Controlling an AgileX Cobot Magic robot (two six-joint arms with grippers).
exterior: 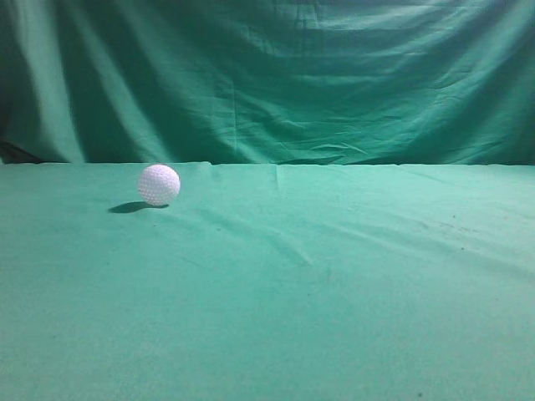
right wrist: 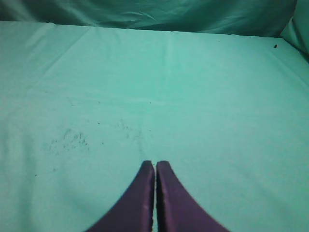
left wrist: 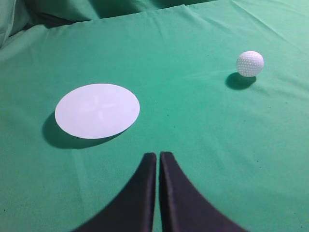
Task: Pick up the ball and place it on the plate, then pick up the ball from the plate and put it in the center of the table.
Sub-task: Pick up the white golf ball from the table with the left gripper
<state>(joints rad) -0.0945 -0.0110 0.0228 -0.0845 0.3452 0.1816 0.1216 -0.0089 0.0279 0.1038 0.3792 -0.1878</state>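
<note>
The white dimpled ball (exterior: 159, 185) rests on the green table (exterior: 334, 276) at the left of the exterior view. In the left wrist view the ball (left wrist: 250, 63) lies at the far right, and a flat white round plate (left wrist: 97, 110) lies to the left, apart from it. My left gripper (left wrist: 158, 155) is shut and empty, hovering just short of the plate's near right side. My right gripper (right wrist: 155, 164) is shut and empty over bare cloth. Neither gripper nor the plate shows in the exterior view.
A draped green cloth backdrop (exterior: 276, 75) hangs behind the table's far edge. The table cloth has shallow wrinkles near the middle (exterior: 292, 246) and dark specks in the right wrist view (right wrist: 67, 137).
</note>
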